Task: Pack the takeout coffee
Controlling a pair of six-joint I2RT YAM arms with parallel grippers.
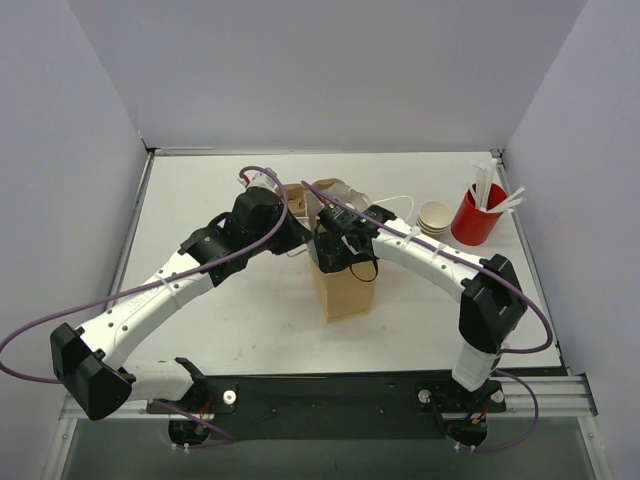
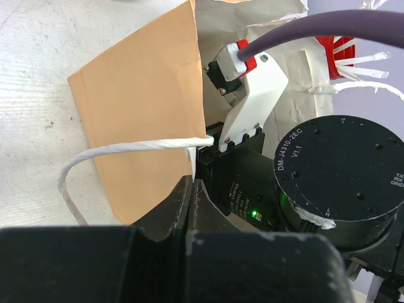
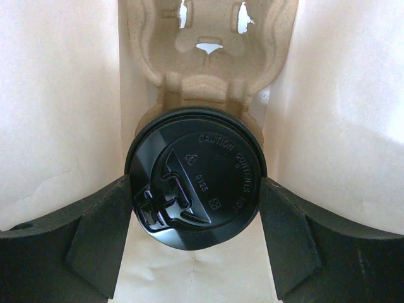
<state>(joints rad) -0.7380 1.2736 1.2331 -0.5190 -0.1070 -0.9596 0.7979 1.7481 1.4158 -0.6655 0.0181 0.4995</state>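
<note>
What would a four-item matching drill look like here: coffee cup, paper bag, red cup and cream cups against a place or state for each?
Things:
1. coffee cup
2. paper bag
3. red cup
4. cream cups

Place or state:
A. holds white straws
B. black-lidded, gripped by the right jaws inside the bag
C. pinched at its rim by the shut left jaws
D. stacked just left of the red cup

Pairs: 1-B, 2-C, 3-A, 4-D
</note>
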